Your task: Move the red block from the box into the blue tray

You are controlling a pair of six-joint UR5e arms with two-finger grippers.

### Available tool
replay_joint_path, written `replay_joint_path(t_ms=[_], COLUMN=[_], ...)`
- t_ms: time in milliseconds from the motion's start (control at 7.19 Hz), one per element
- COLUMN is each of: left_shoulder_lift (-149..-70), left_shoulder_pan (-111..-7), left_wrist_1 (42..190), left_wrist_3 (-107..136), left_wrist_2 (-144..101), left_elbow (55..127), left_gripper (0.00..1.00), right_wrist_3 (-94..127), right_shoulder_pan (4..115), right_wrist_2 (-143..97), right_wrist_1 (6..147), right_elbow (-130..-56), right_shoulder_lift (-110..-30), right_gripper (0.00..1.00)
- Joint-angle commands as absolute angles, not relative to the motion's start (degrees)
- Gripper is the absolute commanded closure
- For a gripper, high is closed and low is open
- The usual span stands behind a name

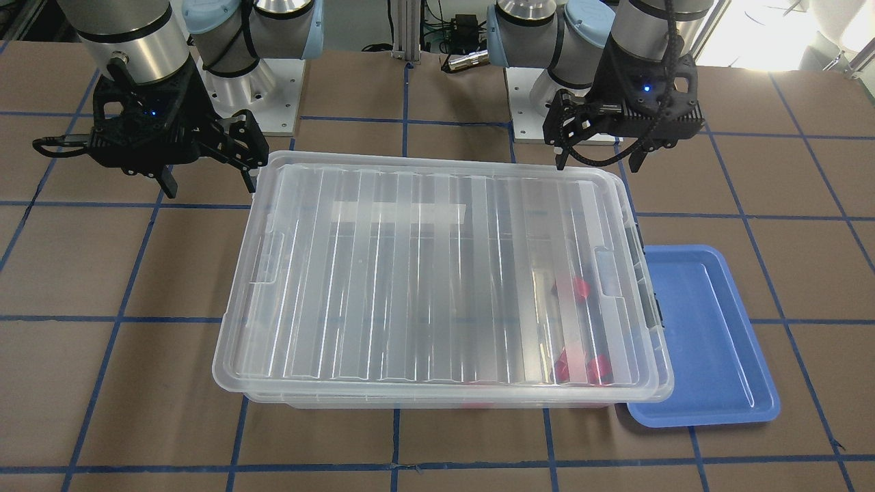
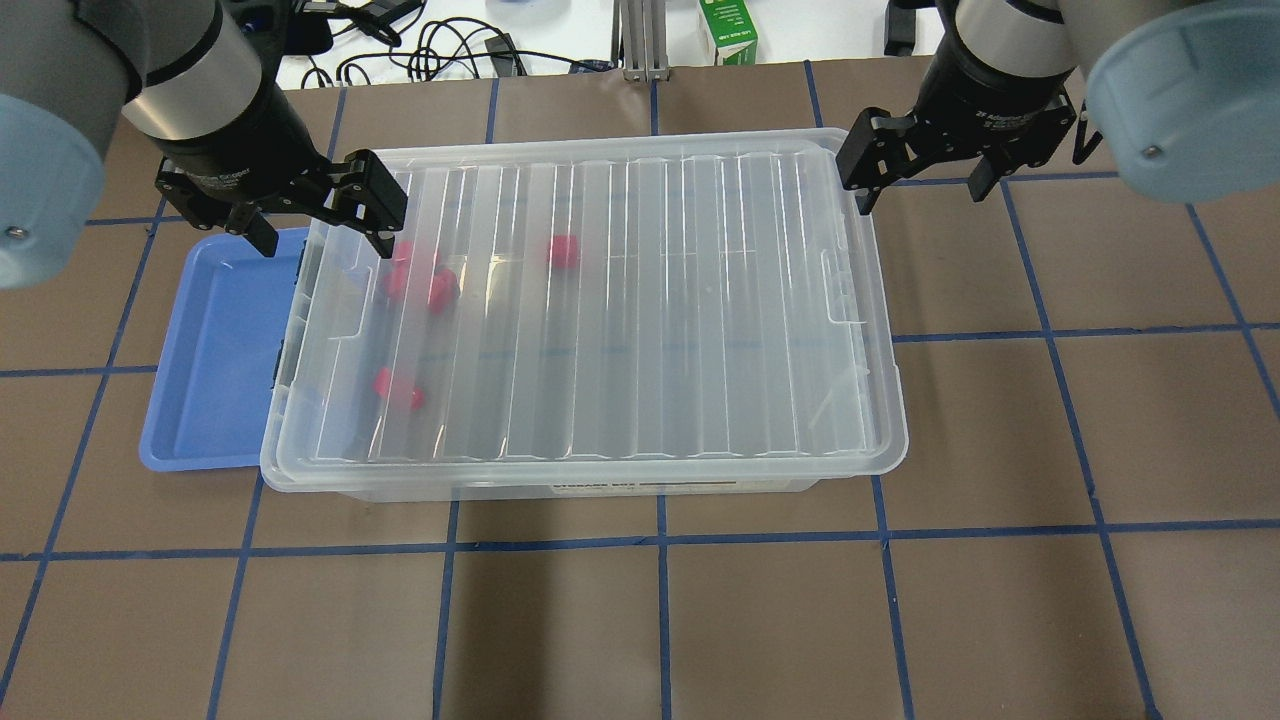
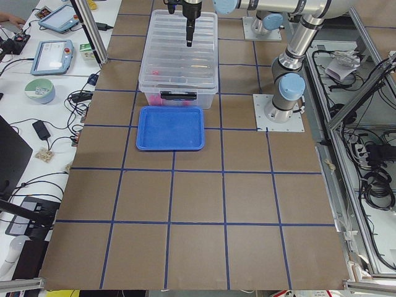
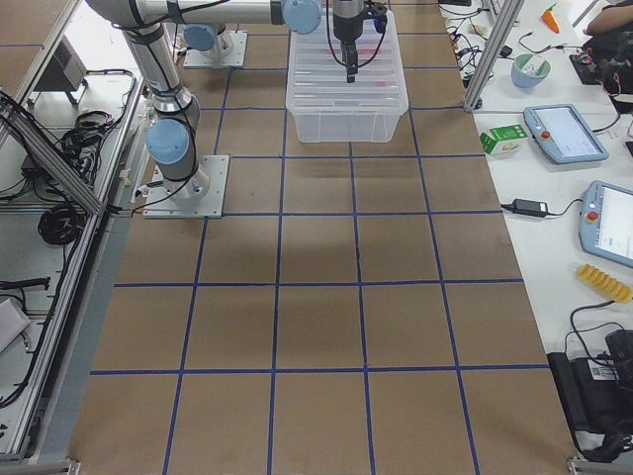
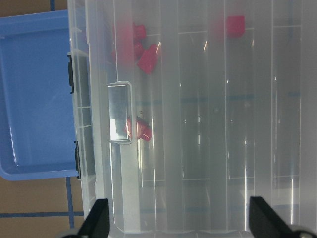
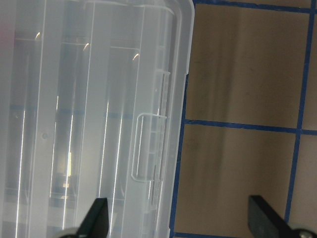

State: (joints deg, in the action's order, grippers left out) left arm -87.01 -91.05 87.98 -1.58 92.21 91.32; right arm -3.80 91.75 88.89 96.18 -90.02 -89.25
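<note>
The box [image 2: 640, 300], a clear bin with its ribbed lid on, stands mid-table. Several red blocks [image 2: 430, 285] show blurred through the lid at its tray end, with one [image 2: 563, 250] further in; they also show in the front view [image 1: 573, 287] and the left wrist view [image 5: 147, 58]. The blue tray [image 2: 215, 350] lies empty against the box's end. My left gripper [image 2: 320, 220] hovers open and empty above the box's far corner by the tray. My right gripper [image 2: 922, 183] hovers open and empty above the opposite far corner.
Black latches [image 1: 653, 307] sit on the box's end that faces the tray. The brown table [image 2: 1050, 450] has a blue tape grid. A green carton [image 2: 727, 30] and cables lie beyond the far edge. Tablets and other gear sit on side benches [image 3: 55, 55].
</note>
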Motion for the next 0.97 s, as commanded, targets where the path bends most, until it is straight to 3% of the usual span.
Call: replay_joint_path(t_ms=[0,417,834], left_shoulder_lift=[-87.0,-87.0,-87.0], left_shoulder_pan=[-91.1,-91.1,-91.1], left_wrist_1=[88.0,88.0,88.0], left_wrist_3=[-1.6,-1.6,-1.6], left_wrist_2=[92.3,92.3,92.4], left_elbow=[91.4,91.4,91.4], left_gripper=[0.0,0.0,0.0], right_wrist_3=[-3.9,-6.5,-6.8], right_shoulder_pan=[91.8,89.9,87.4], right_wrist_2=[88.9,88.5,88.3], right_wrist_1=[96.2,97.5,111.9], right_elbow=[-90.0,-92.0,-101.2], right_shoulder_lift=[-89.2,-86.9,-83.7], right_gripper=[0.0,0.0,0.0])
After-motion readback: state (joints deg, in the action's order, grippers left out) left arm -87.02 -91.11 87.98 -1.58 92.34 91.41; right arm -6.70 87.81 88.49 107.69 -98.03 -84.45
